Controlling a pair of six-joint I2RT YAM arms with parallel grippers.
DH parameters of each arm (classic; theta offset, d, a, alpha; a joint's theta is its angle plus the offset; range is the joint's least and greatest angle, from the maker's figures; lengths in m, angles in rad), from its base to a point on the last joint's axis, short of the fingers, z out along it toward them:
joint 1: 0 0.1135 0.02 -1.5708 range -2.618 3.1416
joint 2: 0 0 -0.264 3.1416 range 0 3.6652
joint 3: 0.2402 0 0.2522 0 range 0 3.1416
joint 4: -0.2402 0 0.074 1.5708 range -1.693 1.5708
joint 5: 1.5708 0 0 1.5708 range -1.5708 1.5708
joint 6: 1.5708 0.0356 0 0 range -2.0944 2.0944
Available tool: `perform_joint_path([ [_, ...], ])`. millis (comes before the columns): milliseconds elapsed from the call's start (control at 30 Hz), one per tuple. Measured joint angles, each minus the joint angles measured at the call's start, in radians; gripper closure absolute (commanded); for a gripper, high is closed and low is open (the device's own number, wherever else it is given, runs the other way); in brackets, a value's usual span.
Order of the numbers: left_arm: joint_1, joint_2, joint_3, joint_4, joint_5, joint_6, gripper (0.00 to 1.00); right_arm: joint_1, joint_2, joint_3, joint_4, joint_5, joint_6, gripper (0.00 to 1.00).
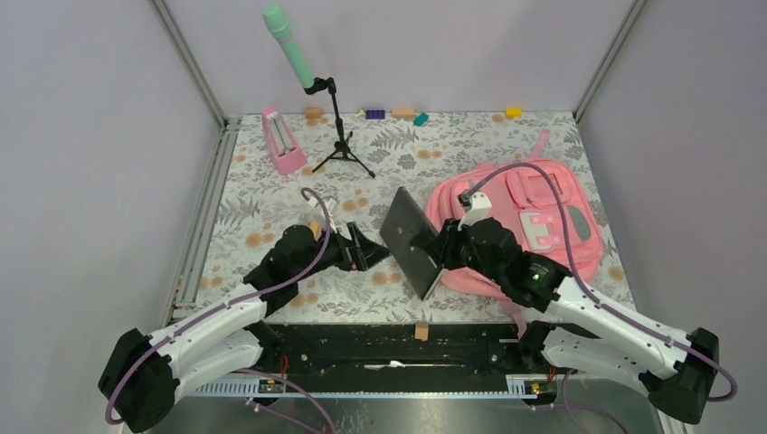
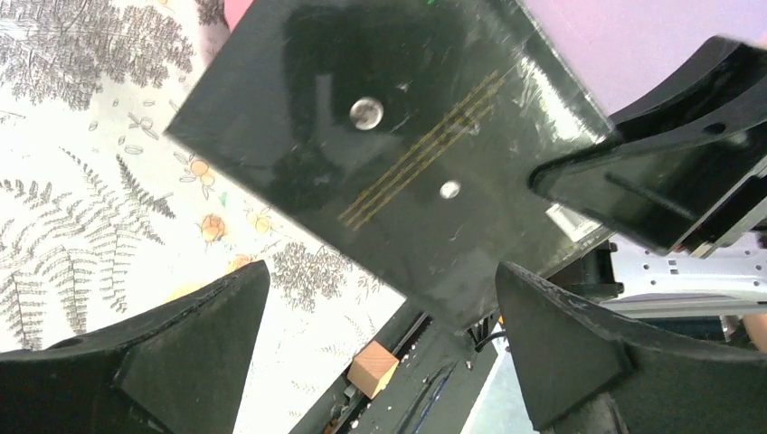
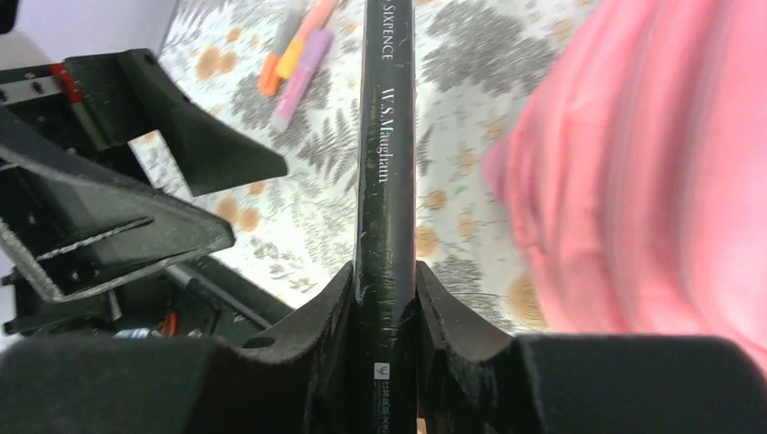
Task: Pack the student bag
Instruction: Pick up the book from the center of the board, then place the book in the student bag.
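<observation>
**Two arms over the patterned table [image 1: 262,212], top and wrist views.**

Left arm: reaches forward and inward from its base, wrist well above the table. The left claw [image 1: 373,255] points at the book [image 1: 411,240]. Its fingers [image 2: 181,348] stand wide apart and hold nothing. The book's lower corner hangs between them, with no contact visible.

Right arm: folded across the near edge of the backpack [image 1: 583,244], forearm angled toward the table's centre. The right claw [image 1: 443,253] is narrowed onto the book, one finger [image 3: 307,325] pressed on each cover near the spine's lower end. The book is held on edge and tilted, clear of the table, between the two claws.

Backpack: pink, lying flat on the right half of the table with its front pockets up, just right of the book. In the right wrist view it fills the right side [image 3: 651,163].

Counts:
- one book
- one backpack
- one pink metronome [image 1: 283,142], far left
- one green microphone [image 1: 289,45] on a tripod stand [image 1: 342,136]
- five small blocks [image 1: 403,113] along the far edge
- one wooden block [image 1: 421,331] at the near rail
- several pens [image 3: 298,72] beside the left claw, number unclear
</observation>
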Motion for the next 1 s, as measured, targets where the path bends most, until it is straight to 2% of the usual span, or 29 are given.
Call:
perform_joint_path([
  [267,0.001,0.189,0.279,-0.134,0.083,0.138,0.01,-0.130,-0.070,0.217,-0.266,0.116,-0.149,1.00],
  [467,0.002,0.421,0.477,-0.134,0.133,0.155,0.07,-0.311,-0.071,0.336,-0.341,0.129,-0.204,1.00],
  [500,0.002,0.517,0.543,-0.137,0.144,0.155,0.09,-0.334,-0.072,0.347,-0.351,0.130,-0.205,1.00],
  [600,0.002,0.693,0.669,-0.147,0.164,0.155,0.15,-0.396,-0.090,0.364,-0.392,0.144,-0.203,1.00],
  [767,0.002,0.933,0.858,-0.219,0.174,0.171,0.19,-0.423,-0.169,0.349,-0.481,0.164,-0.183,1.00],
  [867,0.002,1.035,0.968,-0.307,0.167,0.198,0.24,-0.423,-0.267,0.317,-0.530,0.156,-0.159,1.00],
  [933,0.002,1.069,1.007,-0.345,0.163,0.212,0.29,-0.423,-0.313,0.307,-0.562,0.151,-0.146,1.00],
  [1000,0.002,1.091,1.041,-0.385,0.158,0.227,0.31,-0.423,-0.363,0.299,-0.598,0.139,-0.130,1.00],
])
